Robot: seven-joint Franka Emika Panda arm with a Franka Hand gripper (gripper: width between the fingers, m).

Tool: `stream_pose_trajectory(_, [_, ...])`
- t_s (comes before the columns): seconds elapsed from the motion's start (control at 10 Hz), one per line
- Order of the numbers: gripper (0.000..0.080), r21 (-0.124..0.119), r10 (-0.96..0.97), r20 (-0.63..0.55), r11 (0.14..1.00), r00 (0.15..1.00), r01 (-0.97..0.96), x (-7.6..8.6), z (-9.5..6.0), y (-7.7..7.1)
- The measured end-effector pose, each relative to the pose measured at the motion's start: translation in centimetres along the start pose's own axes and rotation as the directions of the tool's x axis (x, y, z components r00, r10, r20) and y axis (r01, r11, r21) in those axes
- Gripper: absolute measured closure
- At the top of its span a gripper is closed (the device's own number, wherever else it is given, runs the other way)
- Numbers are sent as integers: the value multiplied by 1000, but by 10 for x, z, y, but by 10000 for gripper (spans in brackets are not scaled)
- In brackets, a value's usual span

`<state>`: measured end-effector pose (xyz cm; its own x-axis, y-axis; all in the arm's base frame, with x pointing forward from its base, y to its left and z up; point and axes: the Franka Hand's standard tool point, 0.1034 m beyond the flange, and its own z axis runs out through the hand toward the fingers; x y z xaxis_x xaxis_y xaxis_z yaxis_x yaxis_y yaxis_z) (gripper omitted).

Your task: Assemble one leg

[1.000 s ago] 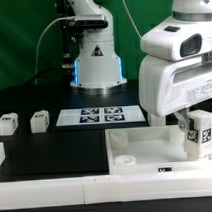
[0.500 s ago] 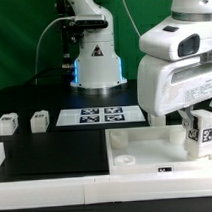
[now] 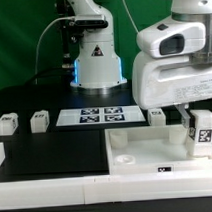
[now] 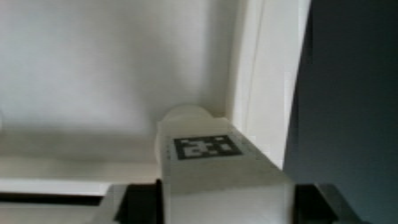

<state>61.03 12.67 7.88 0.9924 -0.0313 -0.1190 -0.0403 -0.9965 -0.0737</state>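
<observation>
Wrist has turned a little since a second ago; claw point(image 3: 198, 112) stays clamped on leg point(image 3: 203, 133), upright at tabletop point(image 3: 136, 161) corner, so likely being screwed in

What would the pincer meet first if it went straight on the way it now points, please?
Probably the tabletop: the leg shut in the pincer points at its inner floor by the corner rim, so the leg's end would land there first. Depth is unclear.

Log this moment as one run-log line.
gripper: shut on leg | leg: upright at tabletop corner, exterior view's right | seated in socket: cannot tell
</observation>
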Motion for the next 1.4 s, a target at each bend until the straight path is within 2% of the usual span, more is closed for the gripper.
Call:
stream_pose_trajectory(0.3, [489,6,354,-2,935,935,-354,-1,1,-2])
stream_pose_trajectory(0.6, [490,5,637,0,771,771,-637,-1,1,-4])
stream_pose_trajectory(0.8, [476,6,746,5,666,666,-746,-2,2,-5])
stream_pose_trajectory(0.9, [476,7,743,6,670,670,-743,-2,2,-6])
stream_pose_trajectory(1.0, [300,7,733,6,680,680,-733,-2,2,-6])
stream_pose_trajectory(1.1, [300,8,711,7,704,704,-711,-2,2,-6])
stream_pose_trajectory(1.2, [182,8,691,7,723,723,-691,-2,2,-6])
stream_pose_trajectory(1.4, [160,9,551,5,834,835,-551,-2,2,-6])
